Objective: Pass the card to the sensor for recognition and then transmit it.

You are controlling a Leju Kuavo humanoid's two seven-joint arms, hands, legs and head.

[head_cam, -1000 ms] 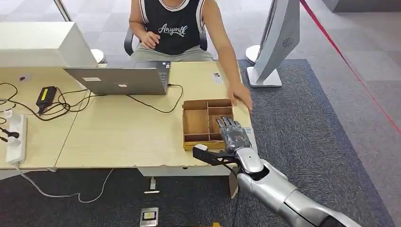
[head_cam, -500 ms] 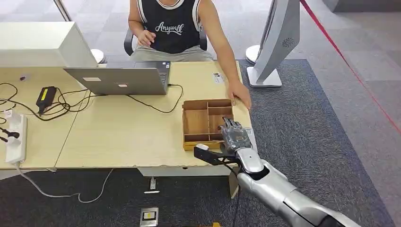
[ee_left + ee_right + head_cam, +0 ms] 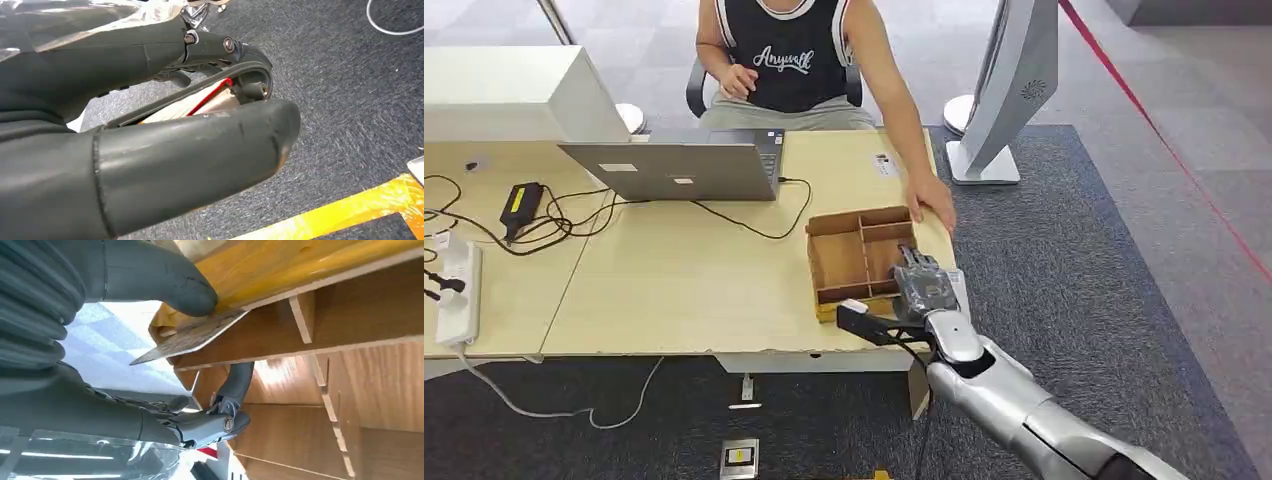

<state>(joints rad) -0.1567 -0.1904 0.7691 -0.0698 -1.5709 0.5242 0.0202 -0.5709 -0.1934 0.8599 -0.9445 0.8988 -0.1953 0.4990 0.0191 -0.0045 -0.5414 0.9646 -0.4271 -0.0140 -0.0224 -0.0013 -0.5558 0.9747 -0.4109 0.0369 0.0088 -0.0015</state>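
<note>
The wooden tray (image 3: 860, 262) is now sitting skewed on the desk (image 3: 684, 280), nudged since a moment ago by the right hand (image 3: 921, 285), whose fingers are curling inside a compartment. The hand seems to be digging for the card (image 3: 192, 337), pressing it against the tray wall. The other compartments look empty.

The right robot hand (image 3: 921, 290) reaches forward on its silver arm, dark fingers (image 3: 914, 262) partly curled, thumb (image 3: 856, 318) sticking sideways.
</note>
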